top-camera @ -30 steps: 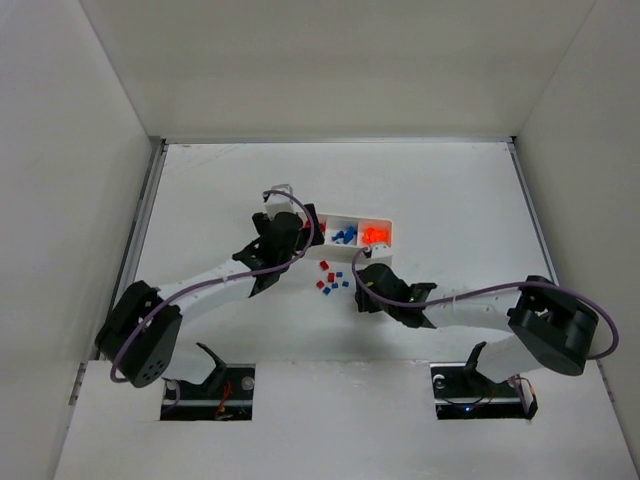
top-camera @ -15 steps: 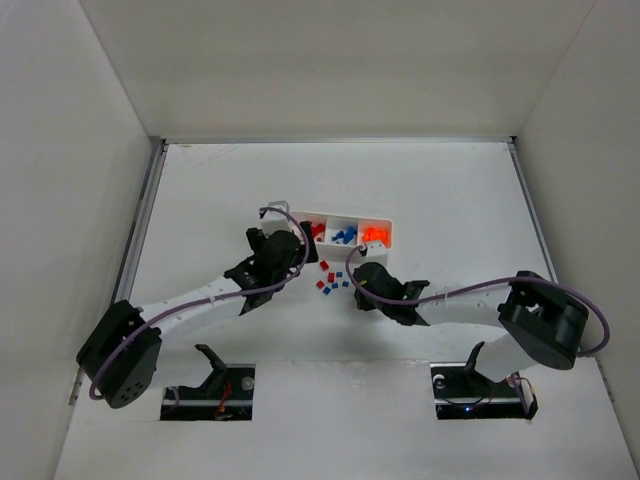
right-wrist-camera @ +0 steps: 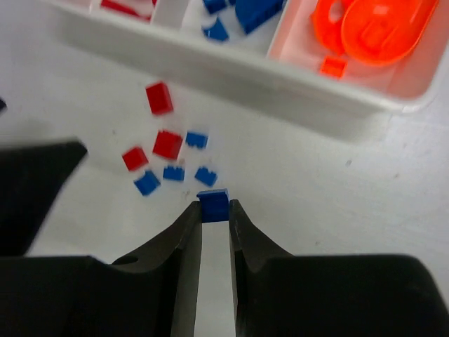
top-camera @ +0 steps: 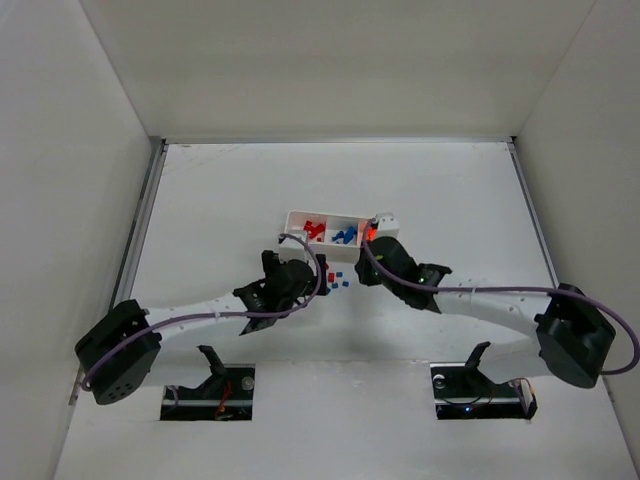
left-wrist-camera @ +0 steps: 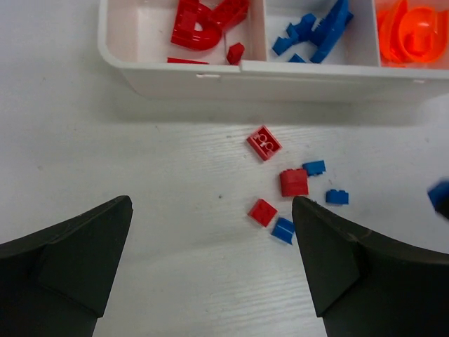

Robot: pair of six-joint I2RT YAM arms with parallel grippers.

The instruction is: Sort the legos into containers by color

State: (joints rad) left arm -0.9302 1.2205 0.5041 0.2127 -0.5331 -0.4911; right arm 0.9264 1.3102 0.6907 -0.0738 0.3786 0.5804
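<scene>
**Clerk:** Item one, left gripper?

**Checker:** Jaws at full spread, nothing held. Loose legos lie just ahead of it, crowded around its right fingertip, some of them beyond the span of the fingers. Count: three red, four blue. Nearest is a small blue brick, just inside that fingertip and set cornerwise to the line between the fingers.

**Clerk:** Item two, right gripper?

**Checker:** Closed to a narrow gap on one blue brick, pinched at the very tips. The same loose pieces lie ahead of these fingers and off to their left.

**Clerk:** Which way does the brick lie?

**Checker:** It bridges the gap, flat sides against the pads. It looks near square, and the view is too soft to enter a long axis.

**Clerk:** Item three, the tray?

**Checker:** Ahead of the right fingers, with its long axis running across them. Left to right: red compartment, blue compartment, orange compartment.

**Clerk:** Governing relation?

**Checker:** The blue compartment sits almost dead ahead of the held brick, a shade right. Orange is further right, red well left. The right arm is nearer the tray and the left arm nearer the loose pieces. Next move, by my reckoning: carry the brick forward over the near wall, then release.
</scene>
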